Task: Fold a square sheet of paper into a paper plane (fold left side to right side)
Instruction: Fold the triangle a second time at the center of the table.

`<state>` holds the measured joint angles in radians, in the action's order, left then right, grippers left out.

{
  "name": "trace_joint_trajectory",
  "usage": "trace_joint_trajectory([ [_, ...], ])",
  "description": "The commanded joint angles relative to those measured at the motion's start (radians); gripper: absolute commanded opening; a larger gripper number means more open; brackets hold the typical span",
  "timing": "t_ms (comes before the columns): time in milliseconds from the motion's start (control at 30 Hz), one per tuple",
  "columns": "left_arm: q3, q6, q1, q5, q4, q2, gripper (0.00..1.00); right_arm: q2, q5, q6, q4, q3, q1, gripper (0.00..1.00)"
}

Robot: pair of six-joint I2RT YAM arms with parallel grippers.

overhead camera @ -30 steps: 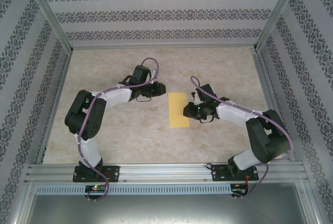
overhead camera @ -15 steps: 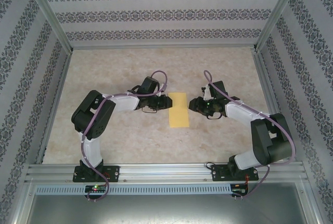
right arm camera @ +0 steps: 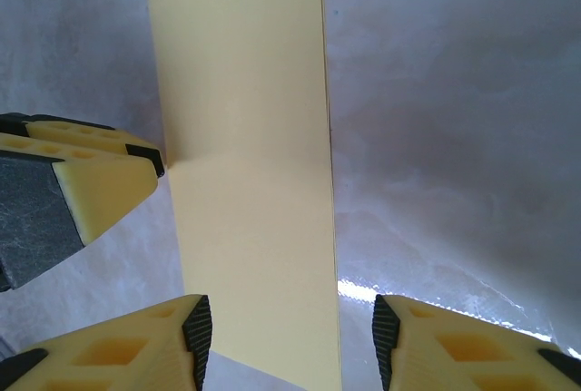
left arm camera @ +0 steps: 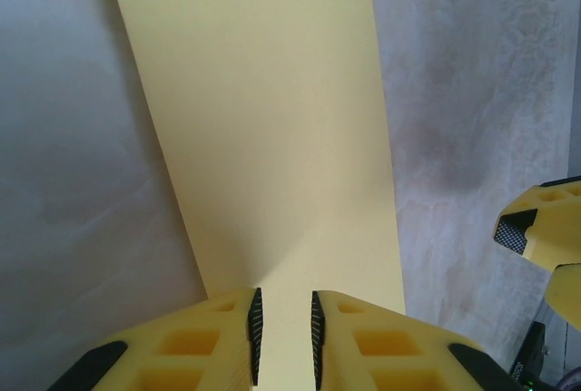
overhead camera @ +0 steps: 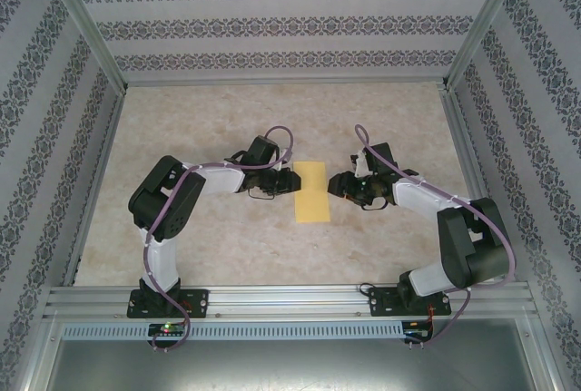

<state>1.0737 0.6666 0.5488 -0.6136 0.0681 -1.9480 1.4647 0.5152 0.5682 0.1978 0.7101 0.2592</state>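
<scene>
Folded square sheet of paper (overhead camera: 311,191) flat on bench (overhead camera: 218,246) between arms. Left gripper (overhead camera: 292,179) at its left edge, jaws a slit apart, empty. Right gripper (overhead camera: 336,183) half open, empty, by right edge. Risk: a nudge slides the sheet, skewing the crease.

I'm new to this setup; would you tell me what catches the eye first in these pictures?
The bright yellow sheet of paper, a narrow rectangle, lies flat at the middle of the pale marbled table. The left gripper and the right gripper point at it from either side. The left one's jaws stand nearly closed at its left edge, and the right one's stand half open over its right edge.
</scene>
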Motion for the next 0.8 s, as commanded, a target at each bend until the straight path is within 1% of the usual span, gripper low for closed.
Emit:
trace_joint_trajectory([
  [0, -0.008, -0.005, 0.007, -0.005, -0.01, -0.012, 0.24, 0.0, 0.025, -0.027, 0.034, 0.015, -0.013, 0.52],
  [167, -0.005, -0.021, 0.007, 0.03, -0.073, -0.019, 0.23, 0.014, 0.044, -0.029, 0.065, 0.033, -0.012, 0.52],
  [400, -0.02, -0.025, 0.007, 0.043, -0.073, -0.015, 0.21, 0.028, 0.069, -0.028, 0.102, 0.056, -0.012, 0.49],
  [567, -0.02, -0.028, 0.007, 0.047, -0.079, -0.013, 0.2, 0.073, 0.092, -0.005, 0.138, 0.088, -0.013, 0.45],
  [633, -0.019, -0.028, 0.008, 0.046, -0.076, -0.014, 0.2, 0.103, 0.117, -0.003, 0.127, 0.104, -0.01, 0.42],
  [767, -0.02, -0.025, 0.008, 0.044, -0.071, -0.014, 0.21, 0.144, 0.128, 0.019, 0.088, 0.126, -0.007, 0.42],
])
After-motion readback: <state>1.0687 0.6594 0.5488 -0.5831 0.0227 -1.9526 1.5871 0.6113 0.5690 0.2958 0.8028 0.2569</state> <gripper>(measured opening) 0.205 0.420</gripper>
